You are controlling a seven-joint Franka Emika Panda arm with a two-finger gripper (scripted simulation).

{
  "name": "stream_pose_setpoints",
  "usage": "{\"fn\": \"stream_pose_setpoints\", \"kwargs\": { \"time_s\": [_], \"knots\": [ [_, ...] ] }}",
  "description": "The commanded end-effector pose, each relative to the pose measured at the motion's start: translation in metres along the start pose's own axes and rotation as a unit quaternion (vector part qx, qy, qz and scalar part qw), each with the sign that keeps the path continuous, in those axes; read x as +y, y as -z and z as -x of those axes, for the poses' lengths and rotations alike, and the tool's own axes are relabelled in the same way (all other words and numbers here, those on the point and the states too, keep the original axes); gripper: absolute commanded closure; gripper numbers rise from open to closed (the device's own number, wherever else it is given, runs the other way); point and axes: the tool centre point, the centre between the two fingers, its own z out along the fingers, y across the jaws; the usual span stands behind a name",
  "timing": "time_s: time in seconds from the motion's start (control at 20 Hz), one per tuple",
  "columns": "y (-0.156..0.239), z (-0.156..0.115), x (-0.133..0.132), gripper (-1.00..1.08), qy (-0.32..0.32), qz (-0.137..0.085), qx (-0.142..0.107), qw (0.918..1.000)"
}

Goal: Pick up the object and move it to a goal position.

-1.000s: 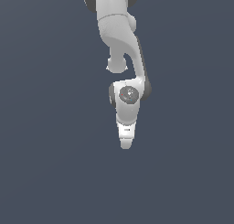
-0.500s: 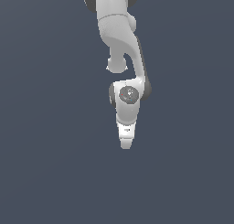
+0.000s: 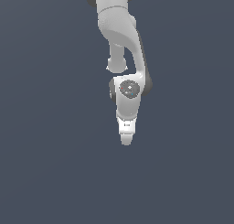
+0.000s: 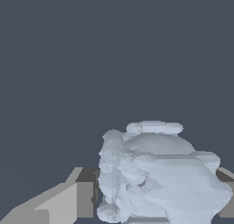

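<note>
Lying crosswise between claw fingers (image 4: 68, 202): object (image 4: 160, 173)

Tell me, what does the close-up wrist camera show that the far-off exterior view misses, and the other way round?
Only the wrist view shows the object, a pale blue-grey lumpy blob, filling the space between two grey fingers. Whether the jaws actually clamp it cannot be told. Only the exterior view shows the whole white arm reaching down to its gripper; the blob is not visible there. Both share the same plain dark grey-blue background.
</note>
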Motion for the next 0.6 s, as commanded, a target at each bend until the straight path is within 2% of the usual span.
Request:
{"fn": "stream_pose_setpoints", "kwargs": {
  "time_s": [0.0,0.55],
  "knots": [
    [0.010,-0.001,-0.006,1.08,0.000,0.000,-0.001,1.0000],
    [0.081,-0.005,-0.052,1.08,0.000,0.000,-0.002,1.0000]
  ]
}}
